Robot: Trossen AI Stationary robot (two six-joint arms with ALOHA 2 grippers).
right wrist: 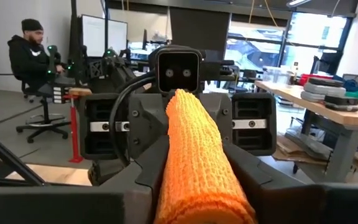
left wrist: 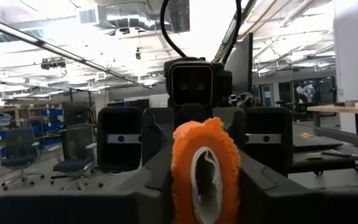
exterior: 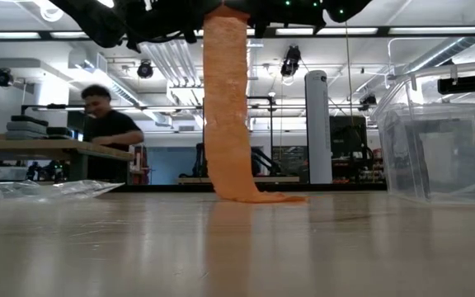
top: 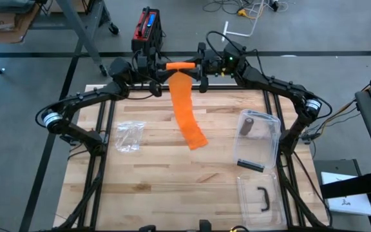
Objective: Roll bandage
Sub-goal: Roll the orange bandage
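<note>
Both grippers meet over the far edge of the table (top: 172, 187), facing each other with the rolled part of the orange bandage (top: 180, 66) lying level between them. The right gripper (top: 200, 65) has its fingers closed on one end of the roll; its wrist view looks straight down the ribbed orange cylinder (right wrist: 197, 162), which sits between the two dark fingers. The left gripper (top: 159, 67) holds the other end: its wrist view shows the roll end-on (left wrist: 205, 168), a pale hollow core ringed with orange, wedged between its fingers, though how firmly they press on it is hard to judge from this angle.

From the roll, the unrolled strip hangs straight down (exterior: 225, 107) and its tail lies flat on the wood, trailing toward the table's middle.

A crumpled clear plastic bag (top: 129, 136) lies on the left side of the table. On the right stands a clear plastic box (top: 258, 139), and its lid (top: 260, 197) lies flat nearer the front edge. In the room beyond, a person (right wrist: 37, 57) sits at a desk.
</note>
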